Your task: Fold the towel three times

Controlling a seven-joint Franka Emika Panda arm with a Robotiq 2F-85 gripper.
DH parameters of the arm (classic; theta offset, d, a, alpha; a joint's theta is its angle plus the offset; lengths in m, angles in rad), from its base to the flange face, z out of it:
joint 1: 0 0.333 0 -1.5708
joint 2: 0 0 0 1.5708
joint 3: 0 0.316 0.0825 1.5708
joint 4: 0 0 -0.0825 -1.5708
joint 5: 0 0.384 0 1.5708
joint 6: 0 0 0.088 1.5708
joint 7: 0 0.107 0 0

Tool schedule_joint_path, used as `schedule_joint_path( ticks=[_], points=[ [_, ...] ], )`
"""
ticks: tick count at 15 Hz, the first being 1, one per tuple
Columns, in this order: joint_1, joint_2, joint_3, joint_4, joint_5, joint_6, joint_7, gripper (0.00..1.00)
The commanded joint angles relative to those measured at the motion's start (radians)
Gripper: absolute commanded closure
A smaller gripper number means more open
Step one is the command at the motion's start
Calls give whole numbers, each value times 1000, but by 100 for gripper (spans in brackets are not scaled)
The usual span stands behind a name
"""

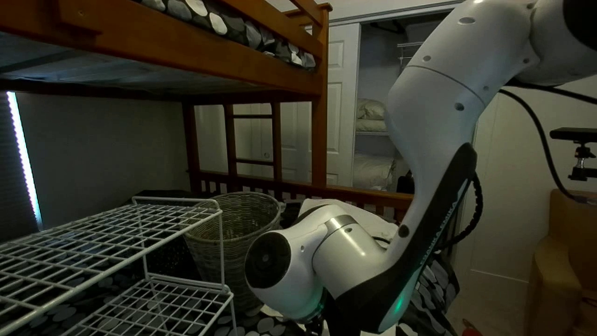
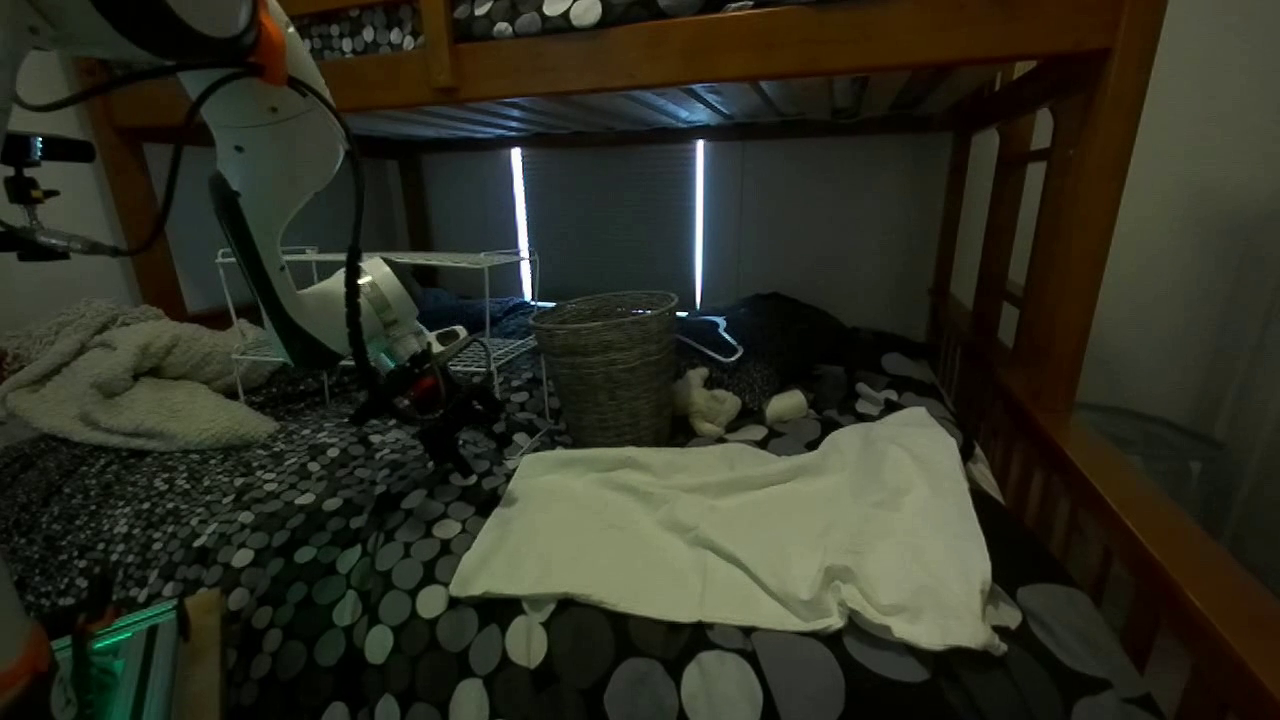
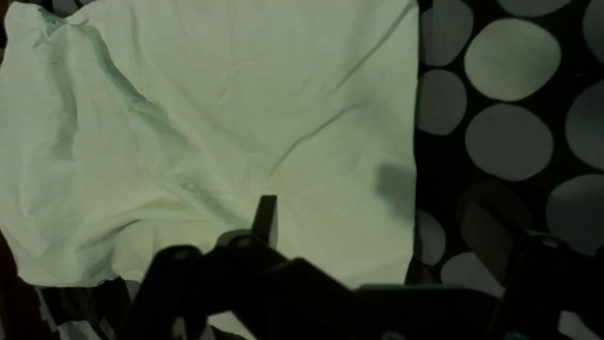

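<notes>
While our jaws gape empty along the bottom of the wrist view, we've got the cream towel lower centre-right in an exterior view, probably spread for folding, one edge seemingly straddled for a pinch!

The lower level of a wooden bunk bed carries everything, under a black cover with grey and white dots; across it lies the cream towel, a wide, creased sheet, flatter at one end and more rumpled at the other; a wicker basket stands upright just beside it; next to the basket stands a white wire rack; near the basket lie a small pale lump and a short pale cylinder; a fleecy blanket sits heaped well apart from the towel.
</notes>
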Motion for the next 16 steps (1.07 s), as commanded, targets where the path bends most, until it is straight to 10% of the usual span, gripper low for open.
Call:
schedule_joint_path(
  ticks=[1,11,16],
  points=[
    [47,102,-34,56,-83,-42,82,0],
    [73,235,-60,138,-162,-154,183,0],
    [73,263,-62,152,-183,-223,225,39]
  ],
)
